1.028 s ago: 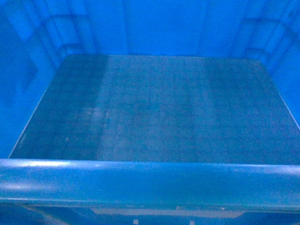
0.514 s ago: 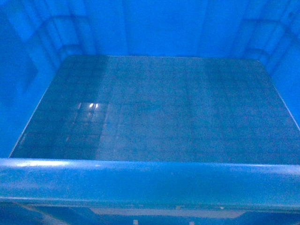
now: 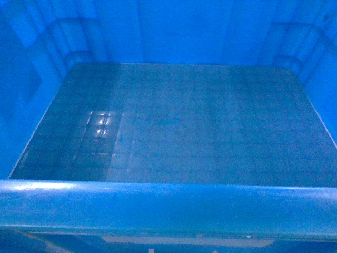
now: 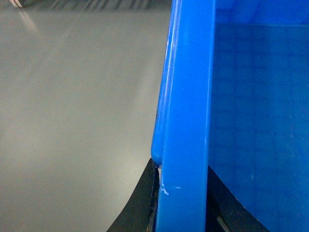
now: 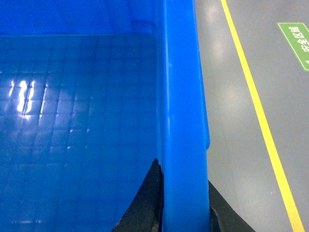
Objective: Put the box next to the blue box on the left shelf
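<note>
Two grippers carry the large blue plastic crate [image 3: 174, 121], which fills the head view.
Left gripper [image 4: 181, 200] and right gripper [image 5: 183, 203] each clamp a side rim at lower frame; I judge it stiff, light, empty, slippery.

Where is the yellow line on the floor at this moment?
The yellow line shows only in the right wrist view, on the grey floor right of the box, with a green sign further right.
</note>
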You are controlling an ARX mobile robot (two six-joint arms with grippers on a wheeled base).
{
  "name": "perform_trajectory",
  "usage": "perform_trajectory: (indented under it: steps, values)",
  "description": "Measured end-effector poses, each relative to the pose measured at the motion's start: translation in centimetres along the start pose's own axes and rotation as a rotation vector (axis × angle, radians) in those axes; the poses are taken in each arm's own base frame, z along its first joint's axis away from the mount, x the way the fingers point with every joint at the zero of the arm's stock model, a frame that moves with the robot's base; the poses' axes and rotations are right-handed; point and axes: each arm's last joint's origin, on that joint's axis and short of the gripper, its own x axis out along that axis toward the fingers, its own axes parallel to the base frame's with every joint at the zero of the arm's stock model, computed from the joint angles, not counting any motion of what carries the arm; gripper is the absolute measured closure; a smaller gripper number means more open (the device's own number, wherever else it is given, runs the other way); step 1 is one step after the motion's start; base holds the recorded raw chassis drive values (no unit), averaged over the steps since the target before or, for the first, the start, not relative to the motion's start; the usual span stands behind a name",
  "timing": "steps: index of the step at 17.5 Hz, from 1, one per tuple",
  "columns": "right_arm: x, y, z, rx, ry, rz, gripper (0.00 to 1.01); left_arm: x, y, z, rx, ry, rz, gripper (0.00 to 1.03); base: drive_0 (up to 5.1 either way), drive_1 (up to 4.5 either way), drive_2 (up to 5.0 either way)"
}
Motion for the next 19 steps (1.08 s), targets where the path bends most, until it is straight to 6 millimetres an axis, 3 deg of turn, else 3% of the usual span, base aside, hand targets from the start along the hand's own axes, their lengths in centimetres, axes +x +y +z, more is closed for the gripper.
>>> perform_trajectory:
  steps: [19]
  values:
    - [0.02,-0.01,-0.05,0.0,0.0,-0.001,0.92,0.02,-0.02,0.0,-0.001,0.0,-0.001,0.89,0.0,4.04,-4.0]
